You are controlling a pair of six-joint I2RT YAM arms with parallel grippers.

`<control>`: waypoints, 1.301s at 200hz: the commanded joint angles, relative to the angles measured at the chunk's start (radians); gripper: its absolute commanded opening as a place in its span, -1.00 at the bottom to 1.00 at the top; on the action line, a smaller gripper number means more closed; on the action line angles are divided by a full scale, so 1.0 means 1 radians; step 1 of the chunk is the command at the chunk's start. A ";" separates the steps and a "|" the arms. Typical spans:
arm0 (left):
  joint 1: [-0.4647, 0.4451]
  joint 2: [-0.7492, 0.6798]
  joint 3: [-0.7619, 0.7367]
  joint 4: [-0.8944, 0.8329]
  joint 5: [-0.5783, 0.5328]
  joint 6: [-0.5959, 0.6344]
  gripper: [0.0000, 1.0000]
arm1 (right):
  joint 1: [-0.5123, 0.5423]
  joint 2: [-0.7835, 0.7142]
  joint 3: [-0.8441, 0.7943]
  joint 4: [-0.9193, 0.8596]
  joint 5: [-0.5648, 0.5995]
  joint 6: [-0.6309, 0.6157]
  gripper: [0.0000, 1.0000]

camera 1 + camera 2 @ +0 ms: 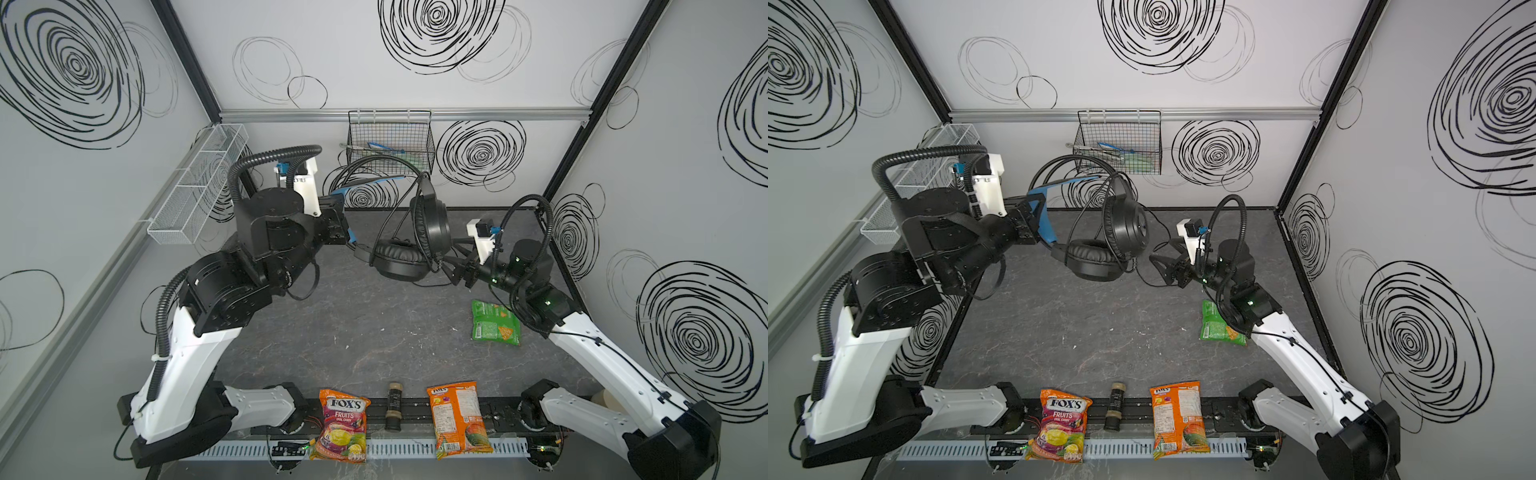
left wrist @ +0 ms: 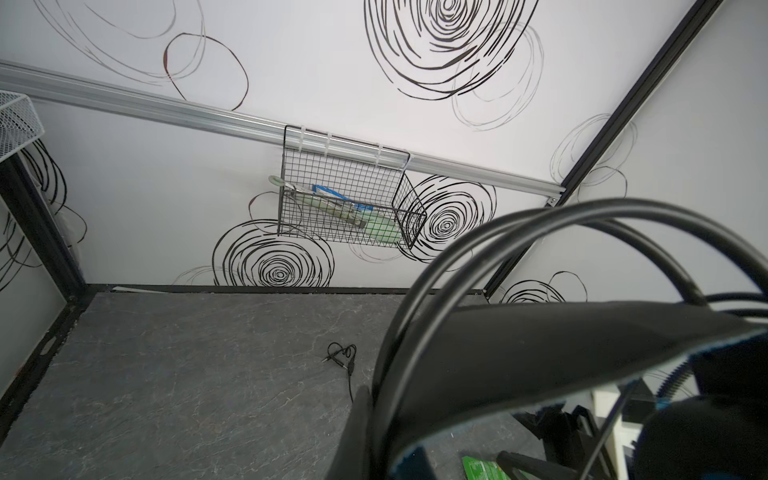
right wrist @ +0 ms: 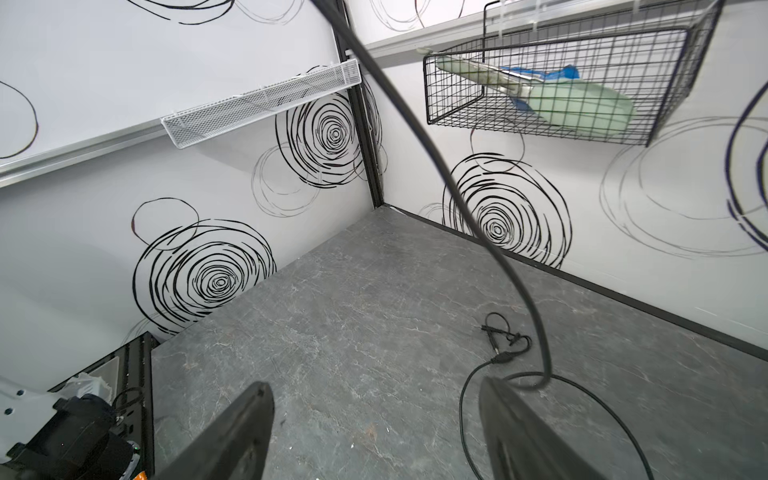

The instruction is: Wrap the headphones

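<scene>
The black headphones (image 1: 430, 224) hang above the table, one earcup upright and the other earcup (image 1: 399, 262) lying flat below it. My left gripper (image 1: 351, 239) is shut on the blue inner strap (image 1: 1040, 208) under the wire headband (image 2: 519, 232). The thin cable (image 3: 519, 282) loops over the earcups and trails down to the table, where its plug end (image 3: 498, 336) lies. My right gripper (image 3: 374, 386) stands open just right of the earcups (image 1: 1163, 262), nothing between its fingers. The cable passes outside one finger (image 3: 511, 415).
A green snack bag (image 1: 494, 322) lies under the right arm. At the front edge lie a Fox's candy bag (image 1: 343, 424), a small dark bottle (image 1: 393, 405) and an orange bag (image 1: 457, 419). A black wire basket (image 1: 390, 141) and a white mesh basket (image 1: 199, 183) hang on the walls.
</scene>
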 commanded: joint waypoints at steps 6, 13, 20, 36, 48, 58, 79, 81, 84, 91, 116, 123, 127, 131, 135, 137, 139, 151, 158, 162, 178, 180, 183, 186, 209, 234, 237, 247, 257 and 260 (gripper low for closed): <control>0.006 0.003 0.062 0.066 0.032 -0.068 -1.00 | 0.035 0.064 0.060 0.084 -0.009 0.001 0.60; 0.006 0.005 0.066 0.065 0.033 -0.071 -1.00 | 0.037 0.072 0.072 0.085 0.005 -0.004 0.60; 0.005 0.007 0.071 0.064 0.034 -0.073 -1.00 | 0.041 0.075 0.081 0.081 0.024 -0.008 0.59; 0.008 0.012 0.081 0.063 0.032 -0.075 -1.00 | 0.045 0.063 0.086 0.064 0.041 -0.019 0.60; 0.010 0.016 0.086 0.063 0.033 -0.077 -1.00 | 0.047 0.042 0.077 0.049 0.049 -0.024 0.60; 0.013 0.019 0.088 0.065 0.041 -0.078 -1.00 | 0.050 0.022 0.066 0.034 0.067 -0.030 0.60; 0.018 0.021 0.089 0.068 0.056 -0.088 -1.00 | 0.062 -0.017 0.053 0.011 0.106 -0.050 0.61; 0.019 0.021 0.089 0.069 0.058 -0.089 -1.00 | 0.062 -0.019 0.054 0.007 0.109 -0.052 0.61; 0.022 0.021 0.089 0.069 0.062 -0.090 -1.00 | 0.063 -0.025 0.056 0.000 0.113 -0.056 0.61; 0.027 0.021 0.091 0.069 0.070 -0.093 -1.00 | 0.066 -0.037 0.060 -0.016 0.121 -0.068 0.61; 0.055 0.025 0.099 0.074 0.094 -0.100 -1.00 | 0.091 -0.091 0.060 -0.105 0.164 -0.157 0.61; 0.065 0.025 0.102 0.076 0.105 -0.101 -1.00 | 0.098 -0.109 0.053 -0.130 0.174 -0.186 0.60; 0.070 0.026 0.105 0.077 0.111 -0.103 -1.00 | 0.099 -0.123 0.047 -0.139 0.182 -0.199 0.60; 0.075 0.026 0.106 0.079 0.117 -0.105 -1.00 | 0.101 -0.135 0.043 -0.148 0.192 -0.211 0.60; 0.078 0.027 0.108 0.081 0.123 -0.104 -1.00 | 0.102 -0.146 0.040 -0.156 0.204 -0.221 0.60; 0.080 0.028 0.110 0.080 0.126 -0.105 -1.00 | 0.103 -0.150 0.040 -0.160 0.208 -0.226 0.60; 0.081 0.028 0.111 0.080 0.129 -0.105 -1.00 | 0.102 -0.155 0.040 -0.164 0.214 -0.229 0.60; 0.085 0.029 0.113 0.080 0.141 -0.109 -1.00 | 0.101 -0.173 0.043 -0.172 0.249 -0.252 0.62; 0.087 0.029 0.114 0.079 0.146 -0.113 -1.00 | 0.096 -0.174 0.049 -0.169 0.267 -0.259 0.63; 0.088 0.028 0.111 0.079 0.148 -0.115 -1.00 | 0.093 -0.170 0.052 -0.166 0.271 -0.261 0.63; 0.088 0.021 0.098 0.083 0.153 -0.123 -1.00 | 0.067 -0.132 0.072 -0.132 0.244 -0.263 0.64; 0.089 0.021 0.095 0.084 0.154 -0.125 -1.00 | 0.066 -0.128 0.073 -0.129 0.242 -0.263 0.64; 0.090 0.019 0.092 0.087 0.155 -0.126 -1.00 | 0.063 -0.117 0.079 -0.123 0.236 -0.265 0.64; 0.090 0.017 0.087 0.089 0.155 -0.127 -1.00 | 0.062 -0.105 0.083 -0.116 0.231 -0.266 0.63; 0.094 0.015 0.080 0.102 0.168 -0.138 -1.00 | 0.064 -0.022 0.114 -0.050 0.199 -0.268 0.62; 0.097 0.020 0.085 0.114 0.179 -0.146 -1.00 | 0.063 0.064 0.151 0.001 0.186 -0.266 0.59; 0.099 0.020 0.085 0.114 0.181 -0.147 -1.00 | 0.064 0.073 0.156 0.006 0.186 -0.266 0.58; 0.101 0.021 0.085 0.118 0.186 -0.150 -1.00 | 0.062 0.097 0.167 0.019 0.188 -0.265 0.54; 0.104 0.021 0.086 0.121 0.194 -0.152 -1.00 | 0.057 0.112 0.167 0.034 0.189 -0.260 0.50; 0.105 0.022 0.086 0.122 0.196 -0.154 -1.00 | 0.055 0.114 0.166 0.038 0.188 -0.257 0.48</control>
